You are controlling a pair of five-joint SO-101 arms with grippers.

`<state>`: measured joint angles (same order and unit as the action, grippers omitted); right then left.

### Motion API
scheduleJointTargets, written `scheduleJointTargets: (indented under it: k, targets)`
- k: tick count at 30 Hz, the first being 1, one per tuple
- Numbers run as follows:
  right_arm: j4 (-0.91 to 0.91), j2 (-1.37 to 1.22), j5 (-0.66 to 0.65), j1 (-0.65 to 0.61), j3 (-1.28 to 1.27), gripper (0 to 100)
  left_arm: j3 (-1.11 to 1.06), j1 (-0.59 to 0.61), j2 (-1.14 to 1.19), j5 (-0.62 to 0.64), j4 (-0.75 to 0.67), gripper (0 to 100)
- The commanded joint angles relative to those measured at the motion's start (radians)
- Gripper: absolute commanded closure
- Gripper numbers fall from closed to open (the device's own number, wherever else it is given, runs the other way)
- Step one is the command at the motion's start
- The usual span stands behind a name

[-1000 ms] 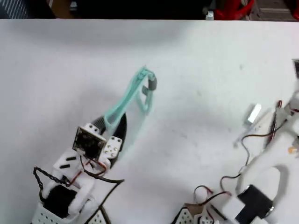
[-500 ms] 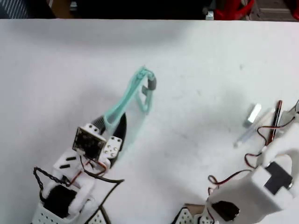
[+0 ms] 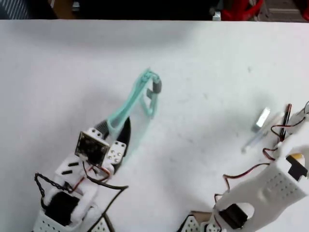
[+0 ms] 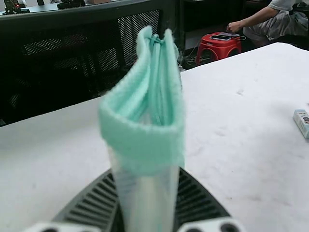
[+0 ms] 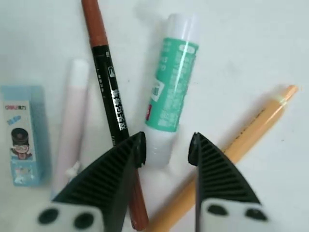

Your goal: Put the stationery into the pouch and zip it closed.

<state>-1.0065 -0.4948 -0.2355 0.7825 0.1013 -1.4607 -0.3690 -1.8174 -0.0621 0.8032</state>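
My left gripper (image 3: pixel 117 128) is shut on the near end of the teal mesh pouch (image 3: pixel 137 96), which stretches away from it toward the table's middle. In the left wrist view the pouch (image 4: pixel 145 121) stands upright between the dark jaws of that gripper (image 4: pixel 145 198). My right gripper (image 5: pixel 166 145) is open just above the lower end of a green-and-white glue stick (image 5: pixel 171 96). Around the glue stick lie a brown-and-black pen (image 5: pixel 108 106), a pale pink pen (image 5: pixel 72 121), a blue eraser (image 5: pixel 21 135) and an orange pencil (image 5: pixel 241 145).
At the right of the table the eraser (image 3: pixel 262 117), dark pen (image 3: pixel 287 115) and pale pen (image 3: pixel 256 137) lie close together beside the right arm (image 3: pixel 270 191) and its loose wires. The eraser (image 4: pixel 301 122) also appears far off in the left wrist view.
The right arm has swung and shifted at the lower right, near the stationery. The left arm and the pouch have stayed still.
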Motion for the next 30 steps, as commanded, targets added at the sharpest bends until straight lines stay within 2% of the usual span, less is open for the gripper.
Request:
scheduleJointTargets:
  k: [1, 6, 13, 24, 30]
  targets:
    - [0.013, -0.008, 0.009, -0.001, 0.049, 83.0, -0.014, 0.018, -0.002, -0.011, -0.003, 97]
    - [0.013, -0.028, 0.005, 0.002, 0.064, 84.7, -0.014, 0.016, -0.002, -0.011, -0.003, 97]
    - [-0.007, -0.019, 0.002, 0.005, 0.063, 98.5, -0.014, 0.015, -0.002, -0.011, -0.003, 97]
    - [-0.395, 0.231, -0.006, -0.004, 0.218, 98.1, -0.014, 0.013, -0.002, -0.011, -0.003, 97]
    - [-0.576, 0.495, -0.089, -0.073, 0.239, 98.1, -0.014, 0.013, -0.002, -0.011, -0.003, 97]
